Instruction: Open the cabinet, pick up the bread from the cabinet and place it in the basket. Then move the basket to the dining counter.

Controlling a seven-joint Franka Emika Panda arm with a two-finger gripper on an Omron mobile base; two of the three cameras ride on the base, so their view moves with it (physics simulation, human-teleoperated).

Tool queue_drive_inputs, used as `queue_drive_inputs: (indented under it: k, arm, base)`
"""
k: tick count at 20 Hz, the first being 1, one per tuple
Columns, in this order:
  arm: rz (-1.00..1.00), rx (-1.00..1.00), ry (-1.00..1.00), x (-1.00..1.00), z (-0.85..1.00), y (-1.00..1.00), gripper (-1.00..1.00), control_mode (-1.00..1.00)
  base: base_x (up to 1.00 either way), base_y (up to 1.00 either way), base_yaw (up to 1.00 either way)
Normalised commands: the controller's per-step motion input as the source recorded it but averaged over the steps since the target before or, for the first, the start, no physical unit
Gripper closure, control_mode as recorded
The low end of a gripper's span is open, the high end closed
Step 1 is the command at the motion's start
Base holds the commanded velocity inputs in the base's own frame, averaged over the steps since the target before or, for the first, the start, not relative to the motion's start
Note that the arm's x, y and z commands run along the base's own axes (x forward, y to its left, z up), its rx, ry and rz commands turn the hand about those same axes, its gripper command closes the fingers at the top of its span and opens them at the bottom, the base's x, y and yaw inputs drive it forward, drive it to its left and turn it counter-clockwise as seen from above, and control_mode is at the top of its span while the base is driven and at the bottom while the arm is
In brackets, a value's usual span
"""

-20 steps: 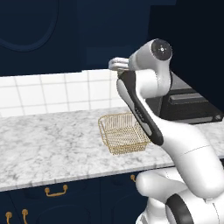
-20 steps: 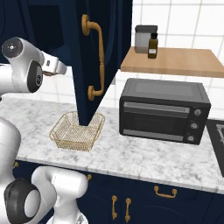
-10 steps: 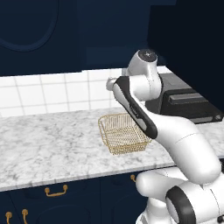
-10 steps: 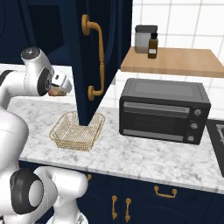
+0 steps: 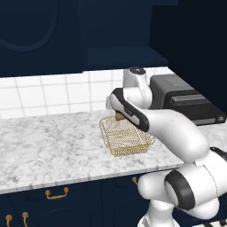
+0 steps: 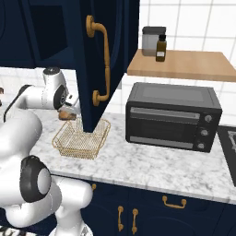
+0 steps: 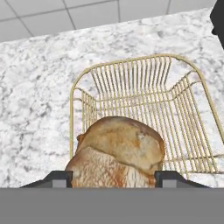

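Note:
My gripper (image 7: 113,176) is shut on the bread (image 7: 119,152), a golden-brown roll wedged between the two dark fingertips (image 7: 58,177). It hangs over the near rim of the gold wire basket (image 7: 131,61), which holds nothing. In the left base view the gripper (image 5: 119,116) holds the bread (image 5: 119,116) just above the basket's (image 5: 133,150) back edge. From the right, the bread (image 6: 68,114) is at the left rear corner of the basket (image 6: 76,151). The navy cabinet door (image 6: 87,60) stands open.
The open door's lower edge hangs well above the basket. A black toaster oven (image 6: 173,115) stands on the marble worktop (image 6: 147,166) to the right. Above it a wooden shelf (image 6: 184,67) carries a jar and a bottle. Navy drawers with brass pulls run below.
The arm has swung down and forward from cabinet height, carrying the bread to just above the basket. The jaws have stayed closed on the roll.

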Motion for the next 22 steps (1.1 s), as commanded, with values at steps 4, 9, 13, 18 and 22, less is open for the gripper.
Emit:
queue_drive_inputs:
  k: [4, 9, 13, 18, 22]
  arm:
    - [0.00, -0.01, 0.07, 0.27, -1.00, -0.03, 1.00, -1.00]
    - [0.00, 0.00, 0.08, 0.30, -1.00, -0.11, 1.00, -1.00]
    - [0.00, 0.00, 0.04, 0.29, -0.93, -0.01, 1.00, -1.00]
    - [0.00, 0.00, 0.00, 0.01, -0.68, 0.00, -1.00, -1.00]
    - [0.00, 0.00, -0.04, 0.00, -0.29, 0.00, -1.00, -1.00]
  base:
    - [0.00, 0.00, 0.00]
    - [0.00, 0.00, 0.00]
    - [0.00, 0.00, 0.00]
    - [0.00, 0.00, 0.00]
    - [0.00, 0.00, 0.00]
